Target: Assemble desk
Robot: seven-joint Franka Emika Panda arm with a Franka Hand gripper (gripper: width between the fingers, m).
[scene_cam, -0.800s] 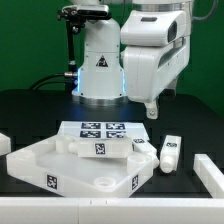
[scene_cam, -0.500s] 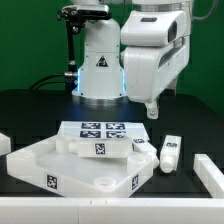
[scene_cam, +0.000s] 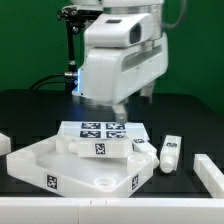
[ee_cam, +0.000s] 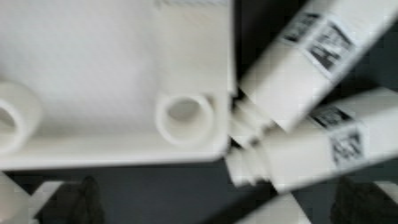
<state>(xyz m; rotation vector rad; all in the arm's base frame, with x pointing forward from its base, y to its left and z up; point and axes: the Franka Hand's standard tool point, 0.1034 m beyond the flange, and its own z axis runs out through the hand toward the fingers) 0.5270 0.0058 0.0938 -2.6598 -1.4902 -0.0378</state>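
Hand [scene_cam: 118, 106] over black-and-white-tagged legs [scene_cam: 98, 148]

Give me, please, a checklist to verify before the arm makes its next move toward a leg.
1. Empty gripper: ok, it holds nothing.
2. Jaws open: ok, they stand wide apart in the wrist view.
3. Free sockets: ok, the two that the wrist view shows on the top are empty.
4. Legs free to take: ok, one leg and a second leg lie uncovered beside the top's corner.
5. Lined up over a leg: cannot tell.
6. Sharp wrist picture: not ok, it is blurred.
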